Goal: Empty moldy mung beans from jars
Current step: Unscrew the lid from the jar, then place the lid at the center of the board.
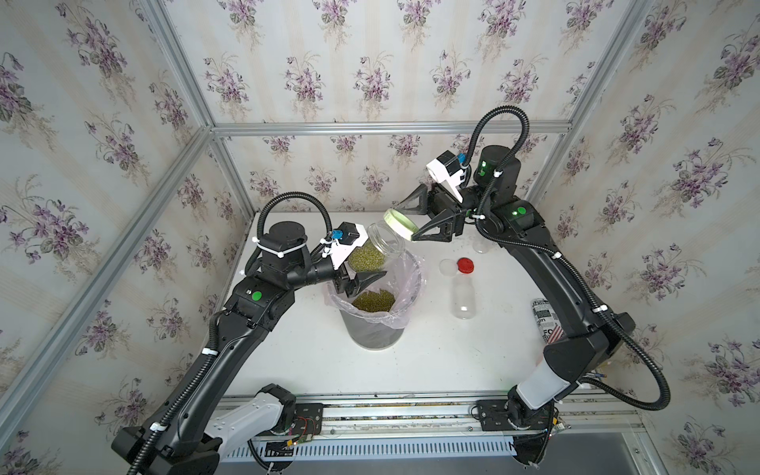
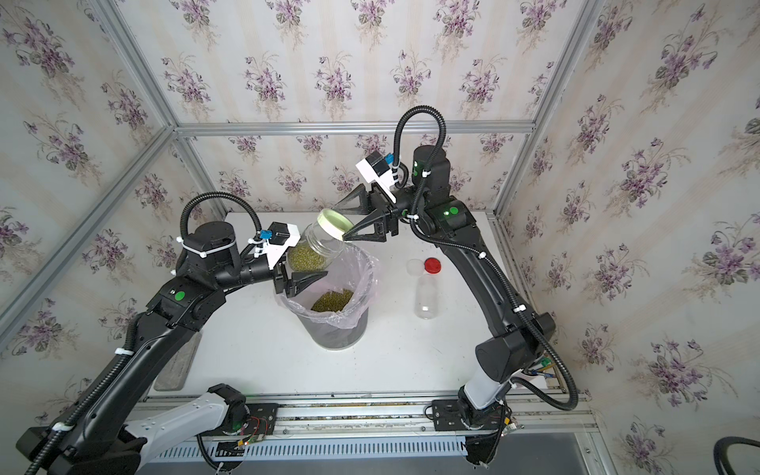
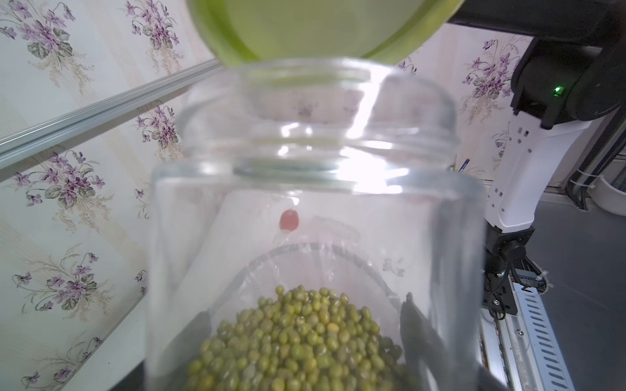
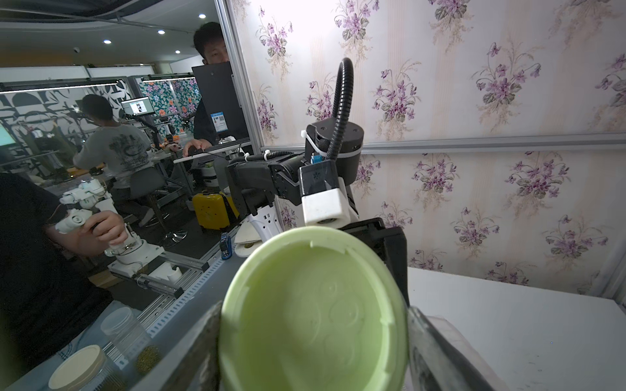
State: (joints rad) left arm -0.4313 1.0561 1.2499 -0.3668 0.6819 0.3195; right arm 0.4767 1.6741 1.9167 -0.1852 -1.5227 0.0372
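Observation:
My left gripper (image 1: 365, 265) is shut on a clear jar (image 1: 380, 246) (image 2: 320, 246), tilted with its open mouth up and toward the right arm, above the bin. Moldy mung beans (image 1: 365, 258) (image 3: 298, 338) fill the jar's lower end. My right gripper (image 1: 405, 221) (image 4: 313, 338) is shut on the pale green lid (image 1: 399, 224) (image 4: 315, 311), held just off the jar's mouth (image 3: 318, 78). More beans (image 1: 373, 299) (image 2: 332, 299) lie in the bin. An empty bottle (image 1: 463, 296) lies on the table to the right.
The grey bin (image 1: 376, 331) with a pinkish liner (image 1: 408, 279) stands mid-table under the left gripper. A red lid (image 1: 465, 265) and a white lid (image 1: 447, 266) lie beyond the empty bottle. A printed can (image 1: 543, 316) stands by the right arm.

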